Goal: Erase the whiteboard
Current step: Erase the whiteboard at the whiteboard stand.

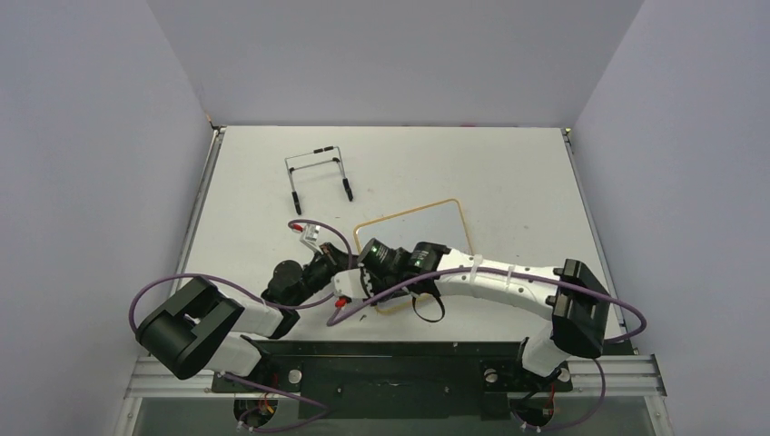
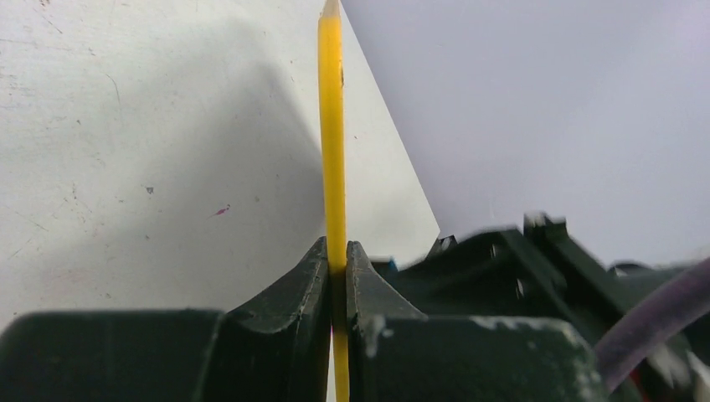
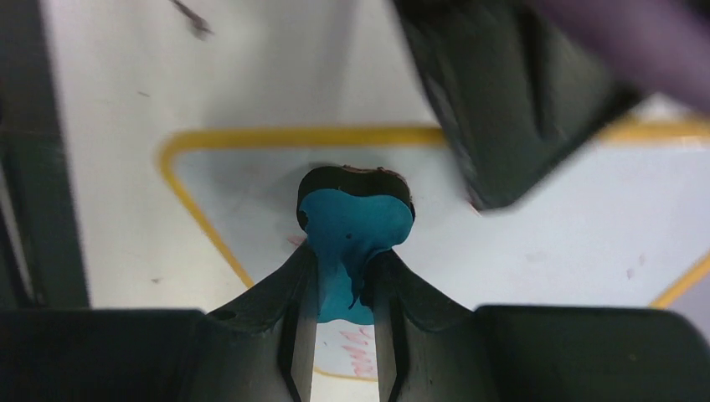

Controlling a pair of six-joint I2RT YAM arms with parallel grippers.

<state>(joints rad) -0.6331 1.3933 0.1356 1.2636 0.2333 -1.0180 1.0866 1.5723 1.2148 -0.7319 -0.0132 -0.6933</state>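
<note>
Whiteboard (image 1: 427,222): held above the surface (image 1: 508,182), nearer the arms' bases than the wire stand (image 1: 318,173) and off to its right. Its near part is hidden under both arms.
Left claw (image 2: 336,251): clenched on the board's gold frame, which shows edge-on between the fingers. This is probably a brace, so rubbing does not slide the board about.
Right claw (image 3: 345,255): clenched on the blue eraser (image 3: 352,222), whose dark pad faces the white face near a rounded corner. That is the wiping hold.
Left to wipe: faint red marks show just under the right claw, so the job looks unfinished.
Heading: the far frame edge runs roughly crosswise, slightly skewed, with its right end farther from the bases.
Long axis: judged to follow that edge, though the hidden near side makes this uncertain.
Flat or lifted: lifted.
</note>
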